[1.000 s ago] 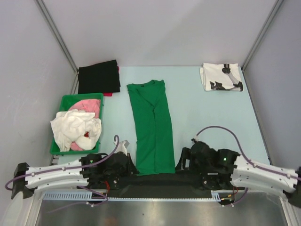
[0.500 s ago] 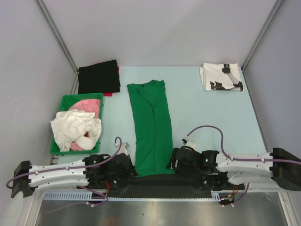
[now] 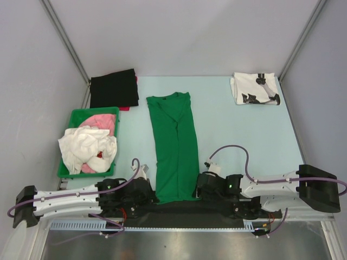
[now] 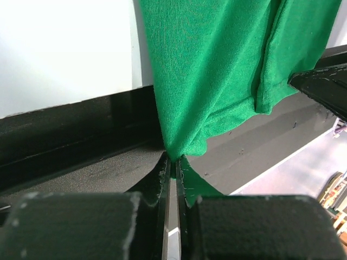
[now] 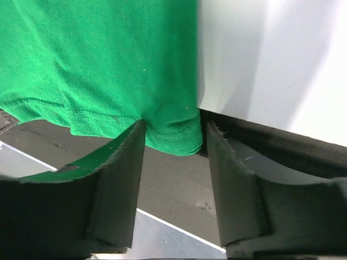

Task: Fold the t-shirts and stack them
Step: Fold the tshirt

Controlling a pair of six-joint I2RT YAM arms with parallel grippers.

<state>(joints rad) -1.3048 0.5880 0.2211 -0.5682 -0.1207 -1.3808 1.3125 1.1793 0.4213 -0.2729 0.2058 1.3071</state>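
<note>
Your left gripper (image 4: 174, 165) is pinched tight on a bottom corner of the green shirt (image 4: 217, 65). The cloth fans up from the jaws, across the black strip (image 4: 76, 127), onto the pale table (image 4: 65, 49).

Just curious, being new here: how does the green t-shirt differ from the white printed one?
The green t-shirt is plain; the white t-shirt has a black print. The green one lies as a long strip, the white one as a small folded packet. The left tool pinches the green one's hem; nothing touches the white one. Both lie on the table.
</note>
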